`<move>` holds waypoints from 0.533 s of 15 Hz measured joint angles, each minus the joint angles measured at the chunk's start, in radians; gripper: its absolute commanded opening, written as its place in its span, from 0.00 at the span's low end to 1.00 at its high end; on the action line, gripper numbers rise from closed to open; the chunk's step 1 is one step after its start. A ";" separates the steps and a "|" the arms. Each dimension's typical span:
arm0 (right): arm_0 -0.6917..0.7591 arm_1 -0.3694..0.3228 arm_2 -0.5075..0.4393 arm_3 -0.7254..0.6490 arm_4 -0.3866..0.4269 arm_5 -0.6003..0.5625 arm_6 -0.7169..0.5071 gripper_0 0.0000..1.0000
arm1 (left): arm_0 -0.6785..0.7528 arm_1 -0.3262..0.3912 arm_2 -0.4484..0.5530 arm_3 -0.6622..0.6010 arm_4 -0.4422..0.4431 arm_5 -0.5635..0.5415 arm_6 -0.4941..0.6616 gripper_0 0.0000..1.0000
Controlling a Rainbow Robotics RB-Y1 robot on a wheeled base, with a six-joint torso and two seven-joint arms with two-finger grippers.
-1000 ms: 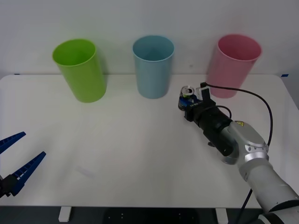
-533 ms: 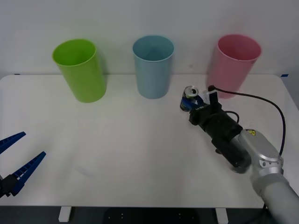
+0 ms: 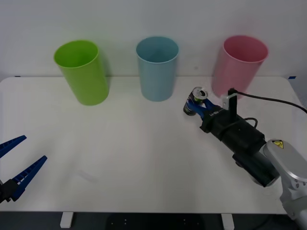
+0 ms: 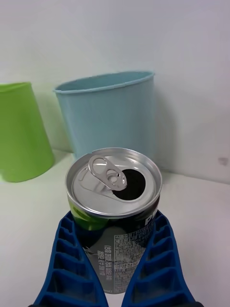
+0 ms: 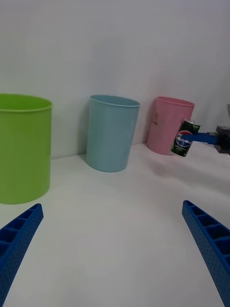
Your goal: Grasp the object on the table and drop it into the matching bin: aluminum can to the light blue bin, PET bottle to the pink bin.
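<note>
- Right gripper [image 3: 200, 106] has its ribbed blue fingers [image 4: 72, 259] closed round the small black aluminium can with a silver top [image 3: 194, 101]; can looks lifted off the wide white tabletop [image 3: 144, 143] and tilted, hanging between the tall pale blue plastic bin [image 3: 157, 68] and the tall pink plastic bin [image 3: 238, 67], nearer the pink one.
- Left gripper [image 5: 115, 240] parked raised at the table's near left corner, fingers spread wide, holding nothing.
- Risk: grip sits on the lower can body, smooth metal, tilted — could slip or rotate in the fingers during the carry.
- Risk: the pink bin is the closer one; a short swing or early release puts the can in the wrong bin or on the table.
- Risk: low carry height could clip the blue bin's rim; light tapered plastic, likely tips easily.
- Can: cylindrical, glossy, open pull-tab lid, printed label. Bins: smooth, cup-shaped, unmarked but for a small logo on the pink one. Lime green plastic bin [image 3: 81, 72] stands far left, not relevant.
</note>
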 measured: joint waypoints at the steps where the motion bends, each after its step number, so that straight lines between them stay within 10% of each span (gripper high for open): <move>1: 0.008 -0.010 -0.006 -0.024 0.000 -0.012 -0.008 0.00 | 0.000 0.000 0.000 0.000 0.000 0.000 0.000 1.00; 8: 0.000 -0.110 -0.028 -0.192 0.008 -0.061 -0.255 0.00 | 0.000 0.000 0.000 0.000 0.000 0.000 0.000 1.00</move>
